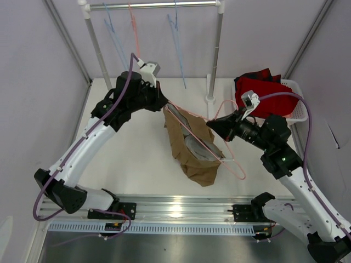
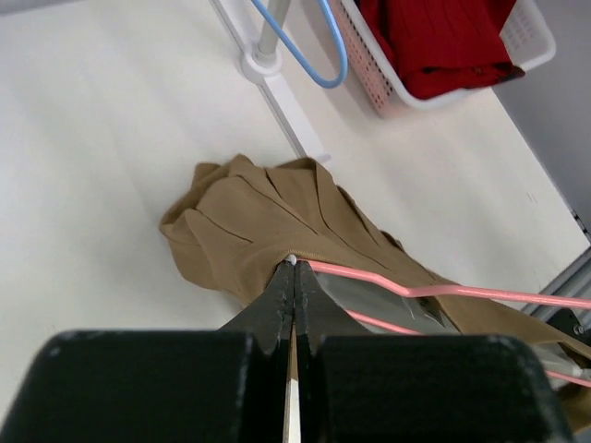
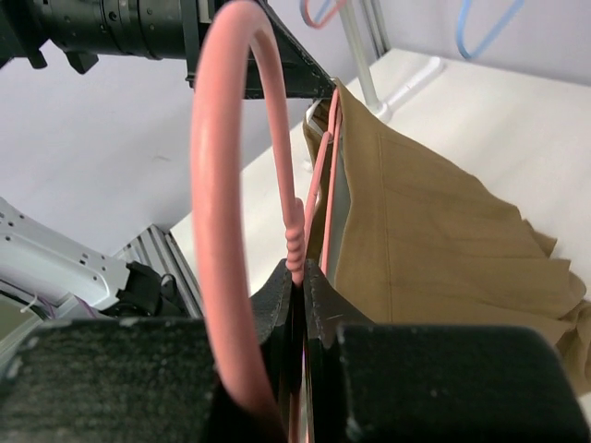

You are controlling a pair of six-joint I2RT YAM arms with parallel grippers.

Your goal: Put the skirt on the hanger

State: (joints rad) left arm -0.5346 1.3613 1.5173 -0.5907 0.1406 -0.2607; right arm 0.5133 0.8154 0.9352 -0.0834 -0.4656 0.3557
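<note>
The tan-brown skirt (image 1: 192,145) hangs over the table's middle with its lower part bunched on the table. Its pale lining shows at the waist opening. The salmon-pink hanger (image 1: 230,159) runs through the waist, from the skirt's top left corner down to the right. My left gripper (image 1: 163,104) is shut on the skirt's waistband corner (image 2: 277,249), right where the hanger's end (image 2: 369,275) sits. My right gripper (image 1: 211,125) is shut on the hanger's twisted neck (image 3: 295,242), below its hook (image 3: 217,138). The skirt also shows in the right wrist view (image 3: 434,231).
A white basket (image 1: 299,109) with a red garment (image 1: 263,90) stands at the back right. A garment rail (image 1: 159,5) on two posts crosses the back, with light blue hangers (image 1: 176,27) and one pink one (image 1: 133,24) on it. The rail's foot (image 2: 277,83) lies beyond the skirt.
</note>
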